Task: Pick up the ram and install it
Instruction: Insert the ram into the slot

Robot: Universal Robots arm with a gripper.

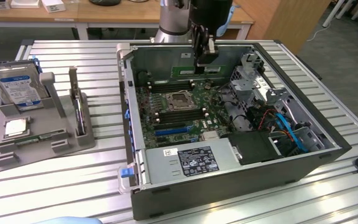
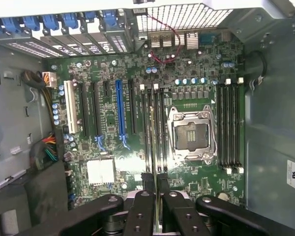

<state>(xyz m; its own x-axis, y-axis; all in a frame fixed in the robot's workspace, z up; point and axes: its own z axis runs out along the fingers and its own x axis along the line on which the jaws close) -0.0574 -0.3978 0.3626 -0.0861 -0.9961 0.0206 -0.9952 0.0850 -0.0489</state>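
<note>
Green and narrow, the ram (image 1: 195,71) is seen in the exterior view clamped in the gripper (image 1: 204,63), its long side lying level and its edge turned downward. It is held inside the open computer case (image 1: 328,154), above the far end of the motherboard (image 1: 166,116) and close to the case's back wall; whether it touches a slot cannot be told. The CPU socket (image 1: 179,99) is seen nearer the camera, and a power supply (image 1: 191,161) is set at the near edge of the case. On the exterior view's left, a grey tray (image 1: 73,144) is placed on the slatted metal table (image 1: 61,186), well apart from the arm, with a hard drive (image 1: 18,88) stood upright in it and a square silver chip (image 1: 16,127) laid flat. In the wrist view, the gripper (image 2: 155,182) is shown nearly closed, the black fingers (image 2: 140,206) pressed against the thin ram (image 2: 156,194), which is seen edge-on. The ram is lined up with the long memory slots (image 2: 155,128) beside the CPU socket (image 2: 191,135).
</note>
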